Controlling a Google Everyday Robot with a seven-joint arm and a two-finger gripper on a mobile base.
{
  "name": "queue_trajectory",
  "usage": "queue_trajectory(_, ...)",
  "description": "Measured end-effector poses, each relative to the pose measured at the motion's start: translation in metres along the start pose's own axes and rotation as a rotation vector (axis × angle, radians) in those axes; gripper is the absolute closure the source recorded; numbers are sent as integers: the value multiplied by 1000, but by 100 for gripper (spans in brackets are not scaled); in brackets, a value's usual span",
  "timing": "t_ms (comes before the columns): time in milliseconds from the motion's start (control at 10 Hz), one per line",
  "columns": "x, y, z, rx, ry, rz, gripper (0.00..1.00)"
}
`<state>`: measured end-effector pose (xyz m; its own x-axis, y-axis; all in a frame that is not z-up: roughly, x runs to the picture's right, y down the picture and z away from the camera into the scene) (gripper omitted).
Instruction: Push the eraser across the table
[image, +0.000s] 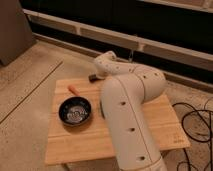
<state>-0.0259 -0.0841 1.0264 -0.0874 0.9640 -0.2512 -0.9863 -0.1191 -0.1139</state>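
1. Camera view, table (160, 125): low, with a light wooden plank top, set on a speckled floor. Cables (197, 120) lay on the floor to its right.
2. Camera view, arm (130, 110): a bulky white arm rose from the near edge and covered the middle of the tabletop.
3. Camera view, gripper (93, 78): a dark tip low over the far left part of the table, close to the far edge. Its fingers were nearly closed, most likely with something small between them.
4. Camera view, eraser: no teal block showed anywhere. It probably lay behind the arm or at the gripper tip, so its bearing from the gripper and its long axis could not be told.
5. Camera view, other items: a dark bowl (75, 111) sat near left of the gripper. A small orange-red object (73, 89) lay between the bowl and the far edge.
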Motion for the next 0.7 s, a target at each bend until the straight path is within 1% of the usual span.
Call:
queue_trajectory(100, 2, -2, 10, 5, 12, 48, 97)
queue_trajectory(200, 2, -8, 20, 19, 28, 84, 97)
queue_trajectory(400, -6, -14, 37, 52, 51, 125, 97)
queue_trajectory(700, -24, -8, 51, 71, 47, 102, 97)
